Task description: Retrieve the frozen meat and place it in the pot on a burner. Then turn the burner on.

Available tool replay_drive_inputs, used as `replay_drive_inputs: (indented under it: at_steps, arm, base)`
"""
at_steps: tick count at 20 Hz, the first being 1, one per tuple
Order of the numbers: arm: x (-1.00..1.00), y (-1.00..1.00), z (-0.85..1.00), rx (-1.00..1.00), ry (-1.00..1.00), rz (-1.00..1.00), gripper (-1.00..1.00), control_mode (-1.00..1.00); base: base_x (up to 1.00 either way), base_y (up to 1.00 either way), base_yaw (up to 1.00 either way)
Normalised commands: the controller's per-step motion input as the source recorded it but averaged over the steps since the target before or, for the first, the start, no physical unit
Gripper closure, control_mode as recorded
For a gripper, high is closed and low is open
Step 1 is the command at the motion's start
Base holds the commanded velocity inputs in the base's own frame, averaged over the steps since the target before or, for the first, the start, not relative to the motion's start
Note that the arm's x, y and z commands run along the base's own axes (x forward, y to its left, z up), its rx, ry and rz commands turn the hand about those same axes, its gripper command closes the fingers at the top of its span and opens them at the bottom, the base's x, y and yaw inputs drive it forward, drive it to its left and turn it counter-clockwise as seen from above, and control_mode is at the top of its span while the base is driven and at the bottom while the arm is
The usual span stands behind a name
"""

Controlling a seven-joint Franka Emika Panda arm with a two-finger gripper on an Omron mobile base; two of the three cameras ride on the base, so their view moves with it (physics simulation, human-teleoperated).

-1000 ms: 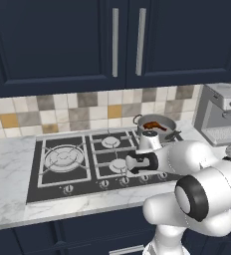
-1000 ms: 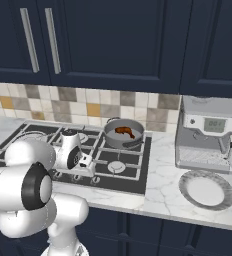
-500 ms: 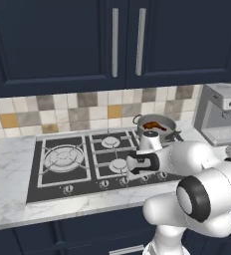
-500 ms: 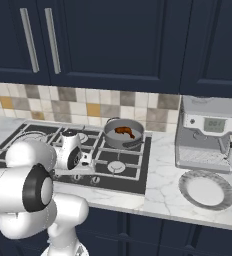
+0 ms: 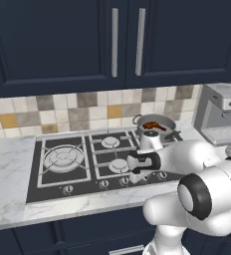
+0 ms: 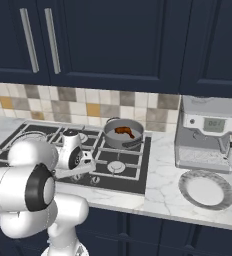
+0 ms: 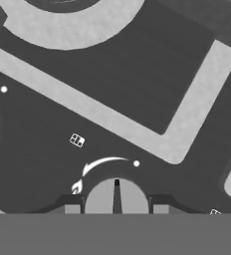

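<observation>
One frozen meat (image 6: 124, 132) lump is lying in the pot (image 6: 123, 134) at far right; pincer (image 7: 116, 208) is pinching a burner knob (image 7: 116, 196), needing a steady, centred twist.

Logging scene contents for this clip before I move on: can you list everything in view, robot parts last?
cooktop: one, black, five burners, set in the counter.
pot: one, grey steel, on the back right burner.
frozen meat: one, reddish-brown, inside the pot.
knob: one, silver, front cooktop edge, between the fingers.
coffee machine: one, silver, right of cooktop.
plate: one, grey, counter in front of the machine.
cabinets: dark blue, above.
gripper: one, fingers dark, either side of the knob.
</observation>
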Motion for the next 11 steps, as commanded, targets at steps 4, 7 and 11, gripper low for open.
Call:
replay_drive_inputs:
  at_steps: [4, 7, 11]
  arm:
    - [0.0, 0.0, -0.14, -0.07, 0.0, 0.24, 1.0, -1.0]
    - [0.0, 0.0, -0.12, -0.07, 0.0, 0.24, 1.0, -1.0]
    - [0.0, 0.0, -0.12, -0.1, 0.0, 0.24, 1.0, -1.0]
  base:
    - [0.0, 0.0, 0.0]
    - [0.0, 0.0, 0.0]
    - [0.0, 0.0, 0.0]
